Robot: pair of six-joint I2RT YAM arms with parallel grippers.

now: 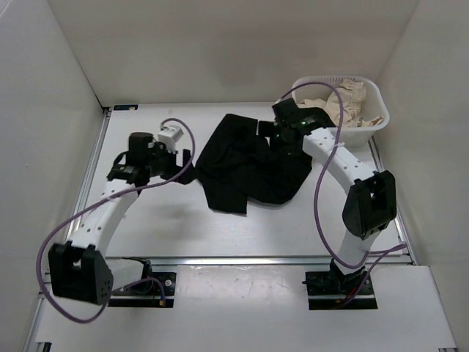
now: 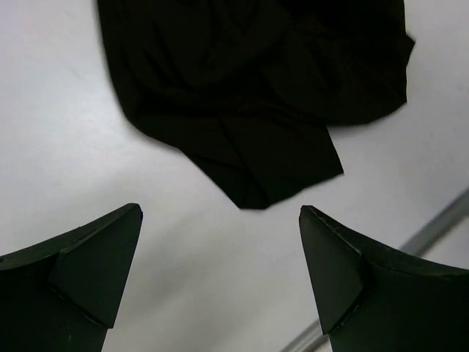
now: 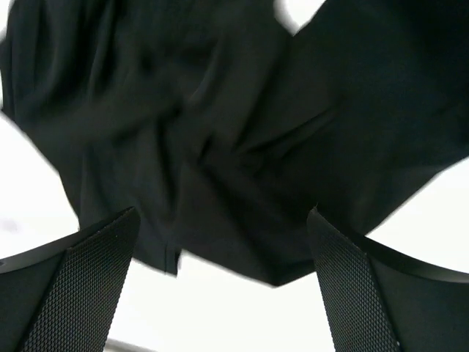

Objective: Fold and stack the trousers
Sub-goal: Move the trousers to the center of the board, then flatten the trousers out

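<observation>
The black trousers [image 1: 245, 165] lie crumpled in a heap at the middle of the white table. My right gripper [image 1: 272, 129] hovers over the heap's back right part. In the right wrist view it is open [image 3: 223, 213], with the trousers [image 3: 234, 132] below and beyond the fingertips and nothing between them. My left gripper [image 1: 180, 152] hangs just left of the heap. It is open [image 2: 220, 213] above bare table, and a folded corner of the trousers [image 2: 256, 95] lies a short way ahead of its fingertips.
A white basket [image 1: 379, 103] holding a beige ruffled cloth [image 1: 343, 108] stands at the back right corner. White walls enclose the table on three sides. A metal rail [image 1: 278, 259] runs along the near edge.
</observation>
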